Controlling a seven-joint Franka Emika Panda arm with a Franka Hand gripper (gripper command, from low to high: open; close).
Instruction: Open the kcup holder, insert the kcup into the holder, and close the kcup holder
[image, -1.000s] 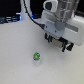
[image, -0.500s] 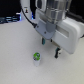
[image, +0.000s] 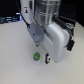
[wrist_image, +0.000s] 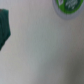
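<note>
Arm's dropped fast toward the kcup (image: 36, 56) vs a sec ago, gripper (image: 40, 55) now near it w/ the green-lidded pod on the table (image: 15, 60), jaws look open, nothing held; grab's prob next.

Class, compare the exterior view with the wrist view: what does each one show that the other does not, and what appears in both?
Only the exterior view shows the robot arm and the dark background objects; whether the jaws are open is unclear. Only the wrist view shows a gripper finger close up, as a blurred dark green shape at its edge. Both show the gripper, at least in part, and the kcup with its green lid on the white table.
</note>
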